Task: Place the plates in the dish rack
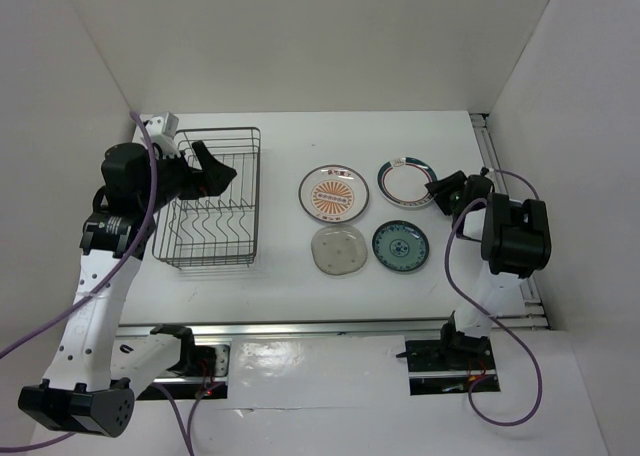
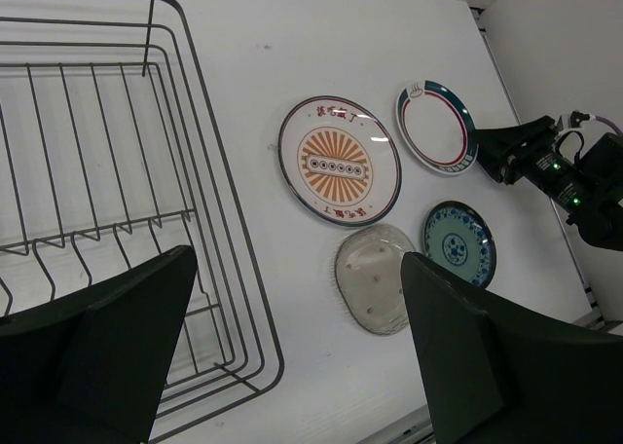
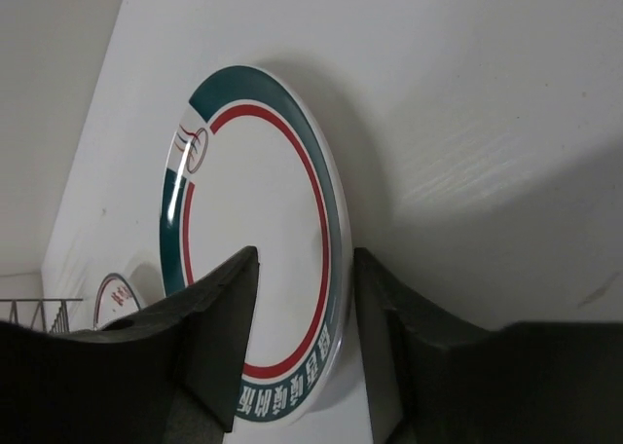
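Four plates lie flat on the table right of the dish rack [image 1: 256, 191]: the orange sunburst plate [image 1: 333, 193], the white plate with a dark and red rim band [image 1: 405, 184], the translucent beige plate [image 1: 339, 249] and the teal-blue plate [image 1: 401, 246]. The rack holds no plates. My left gripper [image 1: 222, 171] hangs open and empty above the rack's far right part; its wrist view shows the rack [image 2: 224, 220] and all the plates. My right gripper [image 3: 307, 317] is closing, its fingers straddling the right edge of the rim-band plate [image 3: 253, 201], with gaps showing on both sides.
White walls close the table at the back and both sides. A metal rail runs along the near edge [image 1: 330, 326]. The right arm's body [image 1: 515, 236] stands right of the plates. A white fitting [image 1: 165, 126] sits on the left arm's wrist.
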Robot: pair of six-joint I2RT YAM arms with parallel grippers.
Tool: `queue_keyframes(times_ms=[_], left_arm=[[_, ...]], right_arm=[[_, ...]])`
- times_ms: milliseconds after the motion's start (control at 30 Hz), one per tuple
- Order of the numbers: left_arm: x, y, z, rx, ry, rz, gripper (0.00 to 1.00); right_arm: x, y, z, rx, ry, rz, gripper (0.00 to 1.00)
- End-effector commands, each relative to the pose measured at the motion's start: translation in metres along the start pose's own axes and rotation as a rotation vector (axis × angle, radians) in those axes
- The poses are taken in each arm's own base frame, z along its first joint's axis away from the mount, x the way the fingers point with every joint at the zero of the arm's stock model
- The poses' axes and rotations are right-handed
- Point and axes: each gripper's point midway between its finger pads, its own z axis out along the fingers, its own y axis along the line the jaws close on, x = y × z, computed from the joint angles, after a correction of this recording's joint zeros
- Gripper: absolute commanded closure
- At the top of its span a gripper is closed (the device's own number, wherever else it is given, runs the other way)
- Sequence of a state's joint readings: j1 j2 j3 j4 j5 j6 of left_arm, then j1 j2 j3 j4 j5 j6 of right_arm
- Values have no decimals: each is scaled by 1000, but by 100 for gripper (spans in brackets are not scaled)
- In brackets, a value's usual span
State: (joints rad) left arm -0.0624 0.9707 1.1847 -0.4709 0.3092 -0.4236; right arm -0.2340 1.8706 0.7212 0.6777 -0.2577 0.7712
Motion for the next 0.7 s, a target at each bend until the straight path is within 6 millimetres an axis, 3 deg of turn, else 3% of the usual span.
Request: queue_keyframes(times_ms=[0,33,167,233,267,300,367,500,600,633,667], left_arm=[[-11,-9,-4,38,-48,36,0],[-11,-9,-4,38,-48,36,0],[-13,-10,-7,41,-56,39,0],[-15,-11,-6,44,-65,42,0],[-15,-11,-6,44,-65,42,0],[-15,-11,-6,44,-65,42,0],[-15,-11,-6,44,-65,42,0],[-13,-10,-4,41,-56,39,0],[-13,-7,-1,28,-52,25,0],[-11,-5,2,25,-44,22,0],[-9,-5,4,31,-32,19,0]], right_arm=[[21,-27,5,61,51,52,49],[24,-27,6,50,63,53,60],[23,-34,4,79,64,90,62],[21,-35,6,93,56,90,70],[20,-37,6,107,56,93,76],[19,-38,7,113,50,92,91],[19,-41,6,129,48,94,100],[14,-36,4,122,26,125,100],[1,-16,-5,67,-24,173,100],[-6,6,-9,15,-45,162,100],[-10,16,-11,-2,-59,160,100]])
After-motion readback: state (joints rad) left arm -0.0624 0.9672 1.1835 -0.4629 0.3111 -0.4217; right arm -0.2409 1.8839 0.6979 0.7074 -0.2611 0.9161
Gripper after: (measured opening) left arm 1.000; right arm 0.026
